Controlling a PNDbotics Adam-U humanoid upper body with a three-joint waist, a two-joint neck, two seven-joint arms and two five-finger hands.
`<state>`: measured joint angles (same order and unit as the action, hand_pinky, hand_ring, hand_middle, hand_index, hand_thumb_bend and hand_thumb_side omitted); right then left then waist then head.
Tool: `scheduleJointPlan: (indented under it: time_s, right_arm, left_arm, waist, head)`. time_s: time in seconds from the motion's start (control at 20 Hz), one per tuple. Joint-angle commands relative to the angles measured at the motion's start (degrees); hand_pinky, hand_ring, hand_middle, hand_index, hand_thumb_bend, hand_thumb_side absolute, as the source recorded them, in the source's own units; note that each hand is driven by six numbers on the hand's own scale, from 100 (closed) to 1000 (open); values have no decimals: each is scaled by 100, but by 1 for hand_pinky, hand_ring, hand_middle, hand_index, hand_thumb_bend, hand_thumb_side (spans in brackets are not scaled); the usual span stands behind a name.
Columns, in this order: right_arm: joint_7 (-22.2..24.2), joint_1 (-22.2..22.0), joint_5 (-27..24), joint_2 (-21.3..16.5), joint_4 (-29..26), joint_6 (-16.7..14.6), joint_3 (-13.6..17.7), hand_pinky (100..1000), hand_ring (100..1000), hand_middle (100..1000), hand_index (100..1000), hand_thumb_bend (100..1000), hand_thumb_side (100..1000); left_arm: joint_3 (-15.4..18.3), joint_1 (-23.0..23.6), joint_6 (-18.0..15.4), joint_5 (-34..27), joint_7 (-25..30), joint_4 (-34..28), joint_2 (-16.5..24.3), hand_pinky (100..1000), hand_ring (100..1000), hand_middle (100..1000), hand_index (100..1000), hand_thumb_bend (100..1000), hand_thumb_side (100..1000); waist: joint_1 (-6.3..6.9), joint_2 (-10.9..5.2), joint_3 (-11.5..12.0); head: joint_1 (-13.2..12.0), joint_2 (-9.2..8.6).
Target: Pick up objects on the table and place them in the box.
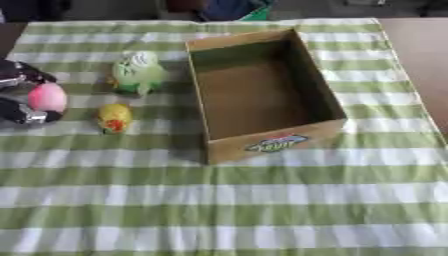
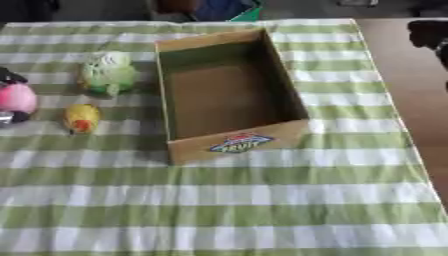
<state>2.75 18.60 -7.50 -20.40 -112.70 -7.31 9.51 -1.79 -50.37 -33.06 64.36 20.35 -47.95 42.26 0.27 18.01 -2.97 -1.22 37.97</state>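
An open cardboard box (image 1: 271,142) with a fruit label on its front wall stands mid-table, and only its bare brown floor shows inside. Left of it sit a round green and white toy (image 1: 137,72) and, nearer me, a small yellow toy with a red patch (image 1: 114,118). At the left edge my left hand (image 1: 19,107) is open with its fingers either side of a pink egg-shaped object (image 1: 47,96), just above the cloth and left of the yellow toy. My right hand (image 2: 430,34) shows only as a dark shape at the far right edge in the right eye view, away from the box.
A green and white checked cloth (image 1: 219,210) covers the table, with a wide stretch of it in front of the box. Bare brown tabletop (image 1: 424,55) runs along the right side. Dark and blue shapes lie beyond the far edge.
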Motion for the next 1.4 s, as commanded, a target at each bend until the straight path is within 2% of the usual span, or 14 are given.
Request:
scheduleJointPlan:
  time_s: [0.05,0.4,0.75,0.8,0.9,0.95,1.25,1.4]
  right_arm:
    - [16,27,-30,-79,-37,-6,38,805,757,489,874,136,998]
    - [3,22,-40,-66,-38,6,41,805,758,489,875,132,997]
    - [-21,23,-55,-51,-52,24,42,806,758,490,875,125,995]
    - [-23,23,-57,-48,-54,28,42,806,758,490,876,125,995]
    - [-28,19,-59,-43,-55,37,42,807,758,489,876,124,995]
    - [-30,17,-60,-42,-56,42,41,807,759,490,876,124,995]
    - [-42,4,-64,-28,-61,74,41,808,759,489,877,120,995]
    - [-44,-5,-62,-19,-61,91,42,809,759,489,877,118,994]
  left_arm:
    - [39,-75,9,18,-88,-62,132,640,796,708,928,443,853]
    - [30,-79,50,-137,-122,-60,103,585,748,658,888,279,761]
    - [-7,-64,43,-136,-37,-48,85,510,691,609,807,224,607]
    - [-7,-63,48,-113,-28,-43,81,497,679,595,772,171,553]
    - [-2,-61,50,-98,-27,-39,70,460,646,567,728,102,512]
    - [-2,-59,42,-110,-26,-40,63,453,641,566,721,100,502]
    - [26,-55,32,-336,20,-111,56,432,619,551,702,100,300]
    - [39,-47,49,-495,47,-154,42,416,606,538,689,100,245]
  waist:
    - [14,-97,6]
    - [18,-102,8]
    - [29,-107,-3]
    - [32,-109,-6]
    - [35,-114,-8]
    - [37,-118,-9]
    - [52,-145,-11]
    - [59,-161,-15]
  head:
    - [-27,-61]
    - [-31,-65]
    - [-33,-74]
    - [-32,-74]
    - [-28,-73]
    - [-29,-71]
    - [-27,-65]
    - [-22,-64]
